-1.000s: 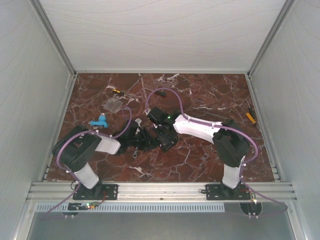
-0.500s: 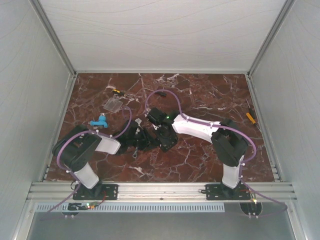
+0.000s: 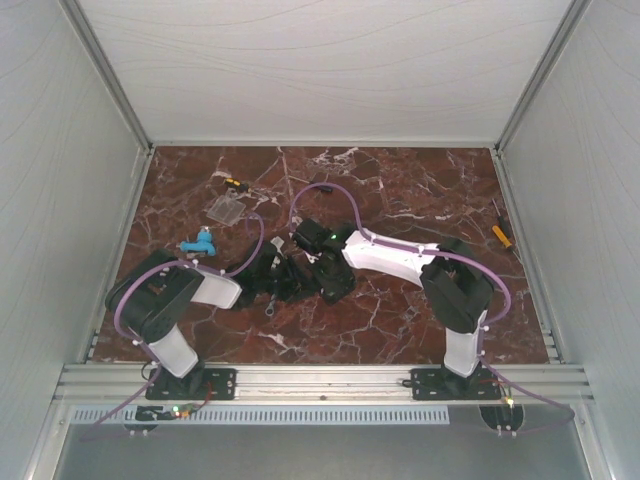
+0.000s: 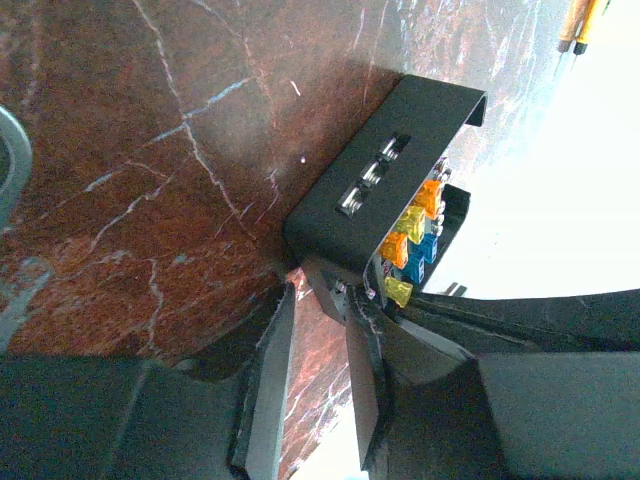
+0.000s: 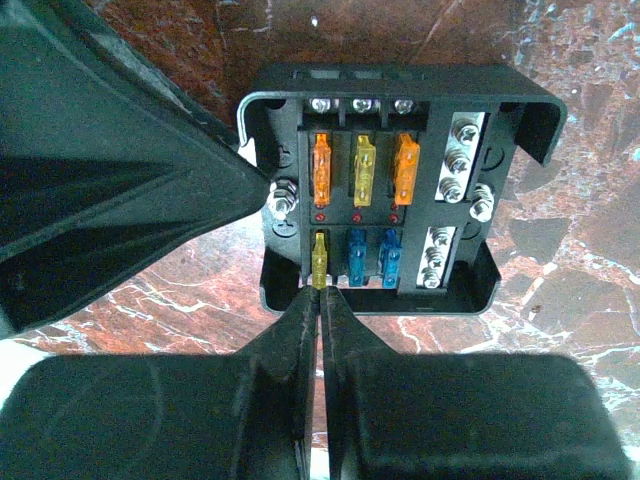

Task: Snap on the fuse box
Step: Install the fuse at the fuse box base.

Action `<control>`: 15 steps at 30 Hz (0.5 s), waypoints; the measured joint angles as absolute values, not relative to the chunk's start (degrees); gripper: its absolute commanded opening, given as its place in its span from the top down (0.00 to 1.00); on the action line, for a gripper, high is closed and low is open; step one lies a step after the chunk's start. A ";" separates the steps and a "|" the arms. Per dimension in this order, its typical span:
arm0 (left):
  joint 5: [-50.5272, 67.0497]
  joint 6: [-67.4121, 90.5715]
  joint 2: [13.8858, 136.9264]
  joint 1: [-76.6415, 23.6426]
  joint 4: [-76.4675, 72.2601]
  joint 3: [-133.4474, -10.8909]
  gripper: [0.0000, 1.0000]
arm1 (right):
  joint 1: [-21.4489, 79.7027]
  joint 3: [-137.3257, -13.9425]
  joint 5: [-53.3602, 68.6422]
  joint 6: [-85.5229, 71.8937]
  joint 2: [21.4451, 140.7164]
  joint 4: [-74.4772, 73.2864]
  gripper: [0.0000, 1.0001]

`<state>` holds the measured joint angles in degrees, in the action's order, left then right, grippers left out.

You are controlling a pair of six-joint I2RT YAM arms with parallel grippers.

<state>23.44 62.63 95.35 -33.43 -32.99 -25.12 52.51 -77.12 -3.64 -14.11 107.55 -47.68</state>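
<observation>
**Item: fuse box** (image 5: 385,190). Black, squarish, lid off. It lies flat on the marble table (image 3: 400,330) near the middle. The upper row holds orange, yellow and orange fuses; the lower row holds yellow, blue and blue. Screw terminals run along the right side.

**Left gripper** (image 4: 318,295). Clamped on the box's left rim, its fingers straddling the wall.

**Right gripper** (image 5: 320,295). Pinched fully together at the box's near edge, tips against the lower yellow fuse (image 5: 319,258). Whether it actually holds the fuse cannot be told.

**Surroundings, from the box:**
- The far and right rims are free, with bare marble beyond them.
- Clear cover (image 3: 228,210): well apart, far-left of the box.
- Blue piece (image 3: 198,243): well apart, to the left.
- Orange-handled screwdriver (image 3: 500,235): well apart, to the right, beside the table's edge.
</observation>
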 measured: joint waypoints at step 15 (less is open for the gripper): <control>23.51 62.61 95.35 -33.43 -32.95 -25.21 0.72 | 50.96 -77.01 -3.44 -14.55 103.07 -46.15 0.85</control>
